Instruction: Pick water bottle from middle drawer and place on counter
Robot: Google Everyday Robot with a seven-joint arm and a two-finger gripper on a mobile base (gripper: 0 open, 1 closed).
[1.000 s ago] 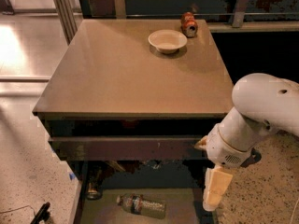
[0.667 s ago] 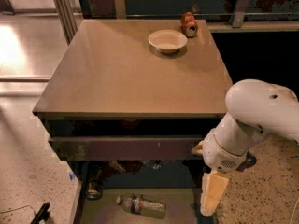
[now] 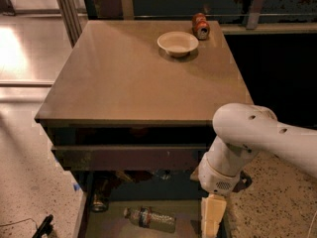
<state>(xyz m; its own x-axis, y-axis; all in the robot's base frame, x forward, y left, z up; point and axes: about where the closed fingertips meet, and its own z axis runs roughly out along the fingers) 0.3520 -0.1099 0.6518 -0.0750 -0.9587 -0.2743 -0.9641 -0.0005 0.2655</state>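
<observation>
The water bottle (image 3: 149, 218) lies on its side on the pale floor of the open middle drawer (image 3: 111, 227) at the bottom of the view, cap to the left. My gripper (image 3: 212, 218) hangs from the white arm (image 3: 242, 143) at the drawer's right side, to the right of the bottle and apart from it. Its lower end runs out of the picture. The tan counter (image 3: 133, 78) fills the middle of the view above the drawer.
A cream bowl (image 3: 178, 42) and a red soda can (image 3: 200, 25) lying on its side sit at the counter's far right. A dark can (image 3: 99, 202) lies on its side at the drawer's left. A scratched dark drawer front (image 3: 129, 157) sits just under the counter. Speckled floor lies on both sides.
The arm and gripper have shifted a little to the left and lower, closer to the drawer's right side. The bottle has not moved.
</observation>
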